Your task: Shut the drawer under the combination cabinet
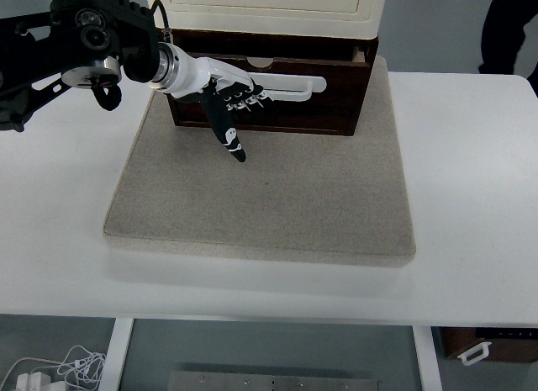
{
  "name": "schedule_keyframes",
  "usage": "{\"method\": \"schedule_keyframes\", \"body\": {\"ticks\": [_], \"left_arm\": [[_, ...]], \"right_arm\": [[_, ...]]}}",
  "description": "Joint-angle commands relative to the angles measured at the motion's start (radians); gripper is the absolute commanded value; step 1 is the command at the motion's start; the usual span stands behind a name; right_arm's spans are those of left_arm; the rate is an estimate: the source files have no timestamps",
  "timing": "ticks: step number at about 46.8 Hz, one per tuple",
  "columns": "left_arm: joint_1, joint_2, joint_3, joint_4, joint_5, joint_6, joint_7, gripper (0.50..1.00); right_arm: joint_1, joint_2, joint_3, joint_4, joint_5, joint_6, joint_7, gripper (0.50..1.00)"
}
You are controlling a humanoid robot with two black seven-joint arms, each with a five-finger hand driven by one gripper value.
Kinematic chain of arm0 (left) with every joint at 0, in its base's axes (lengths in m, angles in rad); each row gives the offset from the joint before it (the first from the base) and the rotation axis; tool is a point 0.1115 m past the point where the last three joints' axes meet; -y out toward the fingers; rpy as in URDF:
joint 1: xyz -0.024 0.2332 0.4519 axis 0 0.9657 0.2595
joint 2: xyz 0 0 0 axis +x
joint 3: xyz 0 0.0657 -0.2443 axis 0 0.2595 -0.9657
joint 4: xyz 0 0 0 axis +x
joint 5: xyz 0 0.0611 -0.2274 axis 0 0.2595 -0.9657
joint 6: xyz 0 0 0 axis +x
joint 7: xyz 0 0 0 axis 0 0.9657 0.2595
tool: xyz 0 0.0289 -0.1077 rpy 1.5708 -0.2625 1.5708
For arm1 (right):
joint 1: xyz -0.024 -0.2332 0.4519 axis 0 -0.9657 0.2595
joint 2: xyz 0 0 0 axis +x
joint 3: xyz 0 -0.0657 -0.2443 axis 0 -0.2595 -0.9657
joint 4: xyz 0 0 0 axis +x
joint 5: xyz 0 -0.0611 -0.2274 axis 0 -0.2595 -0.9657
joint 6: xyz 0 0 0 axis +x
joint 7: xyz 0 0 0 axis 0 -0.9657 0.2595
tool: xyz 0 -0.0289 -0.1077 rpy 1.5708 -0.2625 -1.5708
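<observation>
Against the drawer [269,97] front, left hand [225,92] lies flat, fingers extended, thumb angled down, gripping nothing.

cabinet [267,4] cut off at top edge, person [510,29] — mostly out of frame

no legible text, labels, brand names or numbers anywhere, small white markings on the left hand's [225,105] black thumb too blurred to read, cabinet [267,6] front bears no readable sign
</observation>
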Motion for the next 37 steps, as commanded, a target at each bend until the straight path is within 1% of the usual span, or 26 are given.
{"method": "schedule_keyframes", "body": {"ticks": [1,5,15,21,37], "left_arm": [[0.000,0.000,-0.009,0.009,0.000,0.012,0.000,0.984],[-0.002,-0.003,-0.009,0.029,0.002,0.037,-0.002,0.984],[-0.008,-0.005,-0.009,0.046,0.002,0.044,-0.002,0.984],[-0.007,-0.005,-0.011,0.049,0.002,0.064,-0.002,0.984],[-0.007,0.000,-0.009,0.072,0.005,0.069,-0.008,0.981]], "right_arm": [[0.000,0.000,-0.001,0.000,0.000,0.000,0.000,0.952],[0.000,0.000,0.001,0.000,0.000,0.000,0.000,0.952],[0.000,0.000,-0.001,0.000,0.000,0.000,0.000,0.952],[0.000,0.000,-0.001,0.000,0.000,0.000,0.000,0.952],[0.000,0.000,-0.001,0.000,0.000,0.000,0.000,0.952]]}}
